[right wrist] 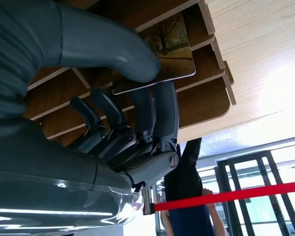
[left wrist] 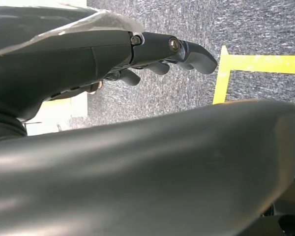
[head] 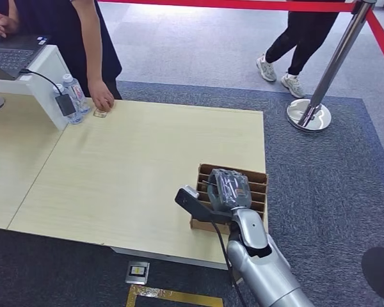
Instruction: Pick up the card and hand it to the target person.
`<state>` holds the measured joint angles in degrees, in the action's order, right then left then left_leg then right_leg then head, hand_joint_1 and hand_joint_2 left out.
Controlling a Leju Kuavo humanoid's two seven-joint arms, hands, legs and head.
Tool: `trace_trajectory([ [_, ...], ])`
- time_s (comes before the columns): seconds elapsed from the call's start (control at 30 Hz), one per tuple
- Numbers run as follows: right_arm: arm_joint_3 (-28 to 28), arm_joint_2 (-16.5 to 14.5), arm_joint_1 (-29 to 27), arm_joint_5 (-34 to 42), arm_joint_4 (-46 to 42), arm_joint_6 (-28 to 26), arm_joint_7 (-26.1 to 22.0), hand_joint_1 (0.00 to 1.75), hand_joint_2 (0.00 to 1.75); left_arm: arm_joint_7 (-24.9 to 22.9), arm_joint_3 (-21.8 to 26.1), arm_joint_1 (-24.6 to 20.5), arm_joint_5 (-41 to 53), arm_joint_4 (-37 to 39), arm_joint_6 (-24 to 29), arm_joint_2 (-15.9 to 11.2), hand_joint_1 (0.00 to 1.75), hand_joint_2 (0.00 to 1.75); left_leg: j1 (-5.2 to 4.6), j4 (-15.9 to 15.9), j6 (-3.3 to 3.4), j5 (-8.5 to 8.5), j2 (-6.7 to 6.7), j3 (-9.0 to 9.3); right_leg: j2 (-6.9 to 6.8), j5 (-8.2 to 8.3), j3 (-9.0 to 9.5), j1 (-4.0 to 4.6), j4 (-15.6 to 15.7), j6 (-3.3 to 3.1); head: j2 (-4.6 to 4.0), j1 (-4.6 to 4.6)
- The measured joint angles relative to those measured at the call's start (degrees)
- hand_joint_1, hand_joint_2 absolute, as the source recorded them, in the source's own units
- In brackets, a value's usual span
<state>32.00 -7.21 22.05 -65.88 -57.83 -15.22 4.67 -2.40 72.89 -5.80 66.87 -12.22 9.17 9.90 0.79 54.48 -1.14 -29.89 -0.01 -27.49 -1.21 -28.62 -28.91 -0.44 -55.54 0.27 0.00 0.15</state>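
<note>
The right arm is smooth silver metal, with a black cable running along it behind the fingers. The right hand wears a grey ribbed cover under clear plastic; its thumb is thick grey, the fingers darker. The left hand is dark, with a small screw just behind its fingers.

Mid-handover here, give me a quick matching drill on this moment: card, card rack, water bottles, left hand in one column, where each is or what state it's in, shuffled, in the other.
Things:
1. card
2. card rack
3. water bottles
4. left hand

Places or states:
A. on the table's near right corner
B. hanging over grey carpet, holding nothing
C. pinched by the right hand at the rack
D. at the table's far side beside a person's hand

Pairs: 1-C, 2-A, 3-D, 4-B
</note>
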Motion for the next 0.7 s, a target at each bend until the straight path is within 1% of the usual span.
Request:
trace_trajectory([
  [0.3,0.0,0.0,-0.6,-0.3,-0.9,-0.1,-0.3,1.75,1.75,0.1,-0.6,0.0,0.0,0.0,-0.2,0.0,0.0,0.0,0.0,0.0,0.0,0.0,0.0,0.03,0.0,0.0,0.03,0.0,0.0,0.0,0.0,0.0],
  [0.53,0.0,0.8,-1.8,-0.2,-5.1,1.5,-1.9,1.75,1.75,0.6,-0.7,0.0,-0.1,0.0,-0.2,0.0,0.0,0.0,0.0,0.0,0.0,0.0,0.0,0.01,0.0,0.0,0.01,0.0,0.0,0.0,0.0,0.0],
  [0.7,0.0,2.0,-2.1,2.2,-8.6,3.0,-4.0,1.75,1.75,1.0,-0.6,0.1,-0.6,0.0,-0.4,0.0,0.0,0.0,0.0,0.0,0.0,0.0,0.0,0.01,0.0,0.0,0.01,0.0,0.0,0.0,0.0,0.0],
])
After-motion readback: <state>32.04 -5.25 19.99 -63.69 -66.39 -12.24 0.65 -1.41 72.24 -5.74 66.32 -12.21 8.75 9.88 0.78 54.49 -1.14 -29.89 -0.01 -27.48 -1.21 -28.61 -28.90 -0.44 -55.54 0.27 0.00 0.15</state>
